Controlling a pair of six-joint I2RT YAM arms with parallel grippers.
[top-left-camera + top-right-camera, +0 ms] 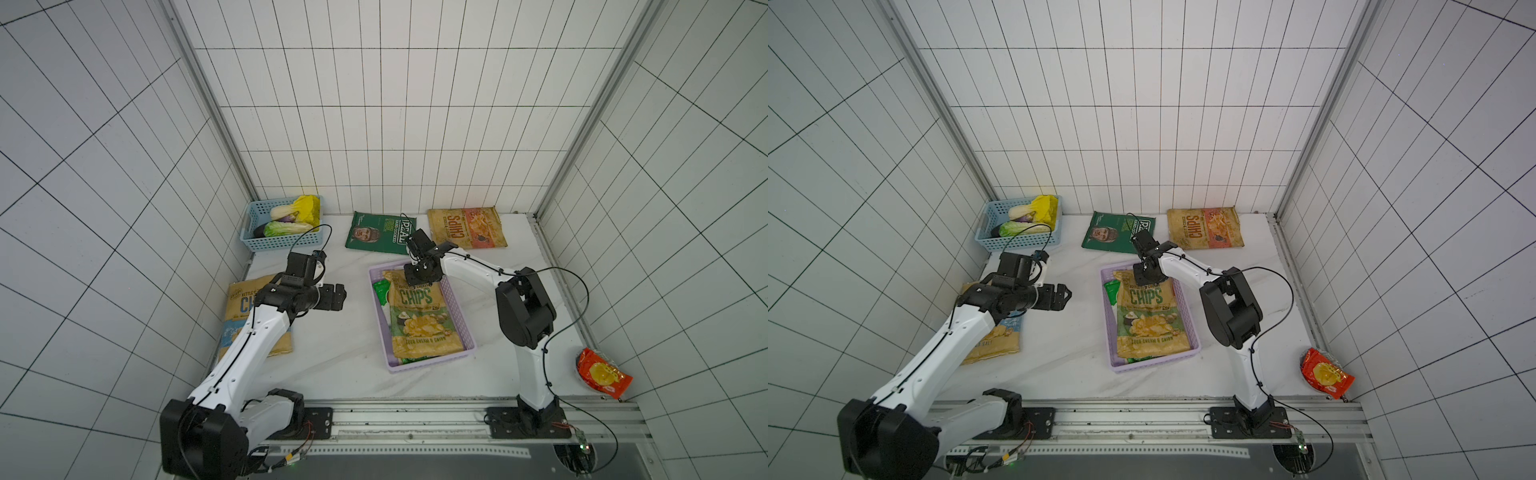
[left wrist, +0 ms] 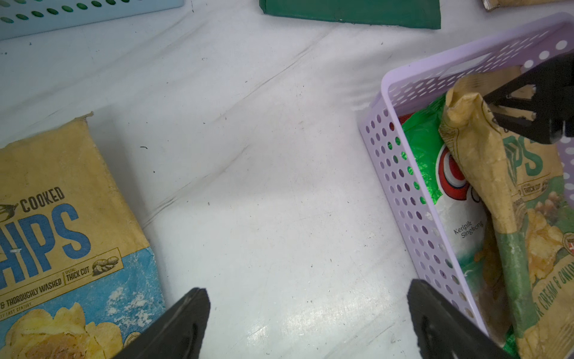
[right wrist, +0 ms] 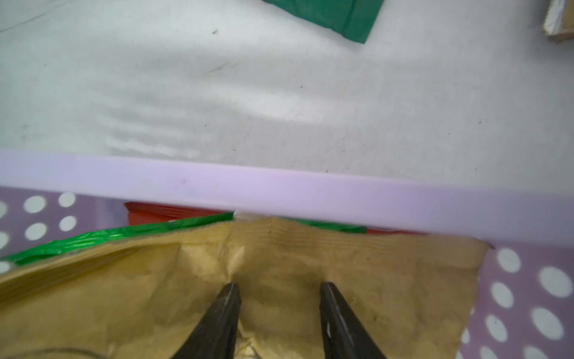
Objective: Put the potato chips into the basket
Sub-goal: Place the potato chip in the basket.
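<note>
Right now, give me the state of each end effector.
Left end effector: open, holding nothing.
Right end effector: jaws part-way apart astride the top of the sour cream & onion CHIPS bag; grip cannot be told.

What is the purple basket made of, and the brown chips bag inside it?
The lilac basket looks like smooth moulded plastic: glossy rim, neat round holes. The tan sour cream and onion chips bag looks like matte paper, probably: it crumples and holds creases.
</note>
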